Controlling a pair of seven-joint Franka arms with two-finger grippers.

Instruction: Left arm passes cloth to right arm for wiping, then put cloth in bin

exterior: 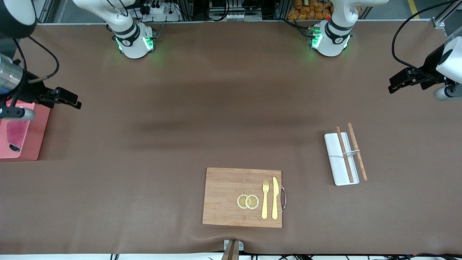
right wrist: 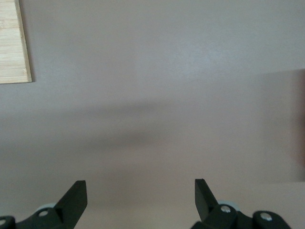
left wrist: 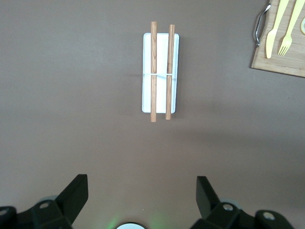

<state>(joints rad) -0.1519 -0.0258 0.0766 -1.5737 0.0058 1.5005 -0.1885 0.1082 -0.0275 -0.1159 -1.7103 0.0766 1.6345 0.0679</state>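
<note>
The cloth [exterior: 16, 133] lies inside the pink bin [exterior: 36, 139] at the table edge on the right arm's end, so the task looks finished: passing, wiping and binning seem done. The right hand [exterior: 66, 98] hangs spread and empty just beside the bin, over bare table. The left hand [exterior: 400, 81], fingers apart and holding nothing, waits raised near the table edge at the left arm's end.
</note>
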